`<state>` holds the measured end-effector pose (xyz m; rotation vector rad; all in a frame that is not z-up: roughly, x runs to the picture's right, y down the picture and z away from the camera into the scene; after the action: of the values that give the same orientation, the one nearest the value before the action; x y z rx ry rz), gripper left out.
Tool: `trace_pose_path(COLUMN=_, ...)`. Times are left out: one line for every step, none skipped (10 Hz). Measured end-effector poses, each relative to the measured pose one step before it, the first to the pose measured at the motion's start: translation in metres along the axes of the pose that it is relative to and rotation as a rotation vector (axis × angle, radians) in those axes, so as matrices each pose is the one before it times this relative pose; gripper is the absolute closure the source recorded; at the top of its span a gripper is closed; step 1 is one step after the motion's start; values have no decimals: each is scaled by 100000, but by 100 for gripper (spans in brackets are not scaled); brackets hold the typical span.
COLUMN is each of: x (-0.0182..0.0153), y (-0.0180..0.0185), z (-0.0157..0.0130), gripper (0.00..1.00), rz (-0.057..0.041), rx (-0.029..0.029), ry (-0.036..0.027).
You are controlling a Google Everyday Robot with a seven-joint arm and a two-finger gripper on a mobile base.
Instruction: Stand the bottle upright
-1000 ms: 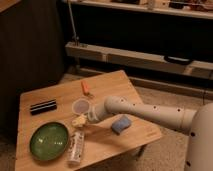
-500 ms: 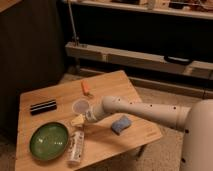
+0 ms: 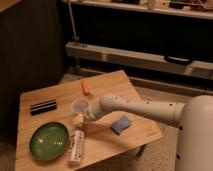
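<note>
The bottle (image 3: 76,146) lies on its side on the wooden table (image 3: 107,85), near the front edge and just right of the green plate (image 3: 48,141). It is clear with a whitish label. My gripper (image 3: 79,119) is at the end of the white arm (image 3: 140,108), low over the table just above the bottle's far end and beside the translucent cup (image 3: 80,105).
A black rectangular object (image 3: 43,106) lies at the table's left. An orange item (image 3: 85,87) lies behind the cup. A blue sponge (image 3: 121,124) lies under the arm at the right. Shelving stands behind the table.
The arm has shifted a little; the gripper stays close above the bottle's far end. The bottle still lies flat in the same place.
</note>
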<state>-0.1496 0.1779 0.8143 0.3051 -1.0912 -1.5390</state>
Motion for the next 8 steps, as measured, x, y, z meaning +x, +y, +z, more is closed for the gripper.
trace_pose_path(x=-20, y=236, z=50, gripper=67, rz=240, rx=-868, ry=-171)
trace_pose_path(x=-97, y=240, z=78, gripper=67, rz=292, rx=-538, ry=-232)
trace_pose_path(x=-73, y=204, z=68, gripper=67, rz=326, rx=-492, ry=-153)
trace_pose_path(x=-102, y=229, z=84, gripper=66, rz=460, rx=-338, ry=-134)
trace_pose_path(x=-90, y=214, z=87, gripper=60, rz=407, rx=-255, ry=-99)
trace_pose_path(x=-47, y=226, z=0, gripper=48, rz=295, rx=-218, ry=155)
trace_pose_path(x=-21, y=195, z=-110, gripper=37, rz=318, rx=-82, ry=310)
trace_pose_path(x=49, y=59, z=-168, gripper=28, rz=-77, rx=113, ry=337)
